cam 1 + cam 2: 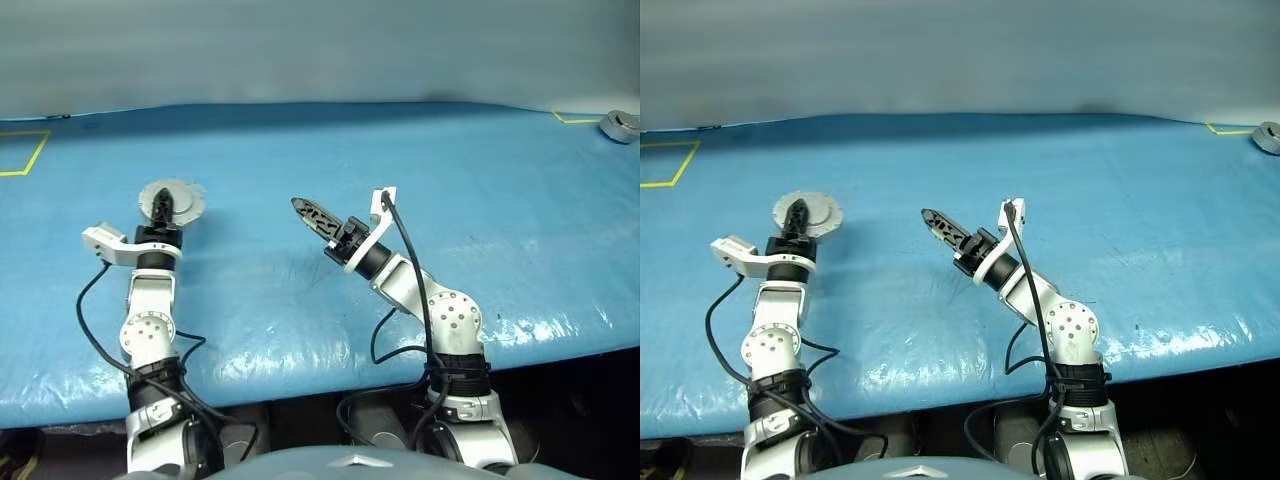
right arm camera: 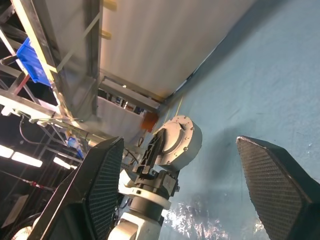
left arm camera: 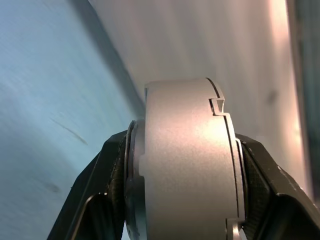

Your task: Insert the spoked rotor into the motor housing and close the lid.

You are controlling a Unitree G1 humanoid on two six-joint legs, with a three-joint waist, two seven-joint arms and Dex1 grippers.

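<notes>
Blue sheet-covered table [image 1: 300,300] under both arms, pale wall behind, yellow tape corner marks at far left and far right.

Left gripper [image 1: 160,207] is clamped on a round silver-grey disc assembly [image 1: 185,200], held flat above the sheet. Left wrist view: one black finger [image 3: 107,170] presses each flat face, with the disc's [image 3: 187,165] ribbed-step rim and a small notch facing the camera. It looks like two discs closed face to face, a seam line running round the rim; I read it as the motor housing with the lid on, but can't tell which half is which. Spoked rotor: can't make it out in any view.

Right gripper [image 1: 318,217] sits near table centre, well apart from the disc, pointing toward the left arm. Fingers spread wide, nothing between them. Right wrist view: both mesh-textured pads [image 2: 102,185] stand far apart, and the left gripper with the disc [image 2: 182,140] shows in the gap, further off.

Small grey round part [image 1: 620,125] at the far right table edge, well clear of both arms.
</notes>
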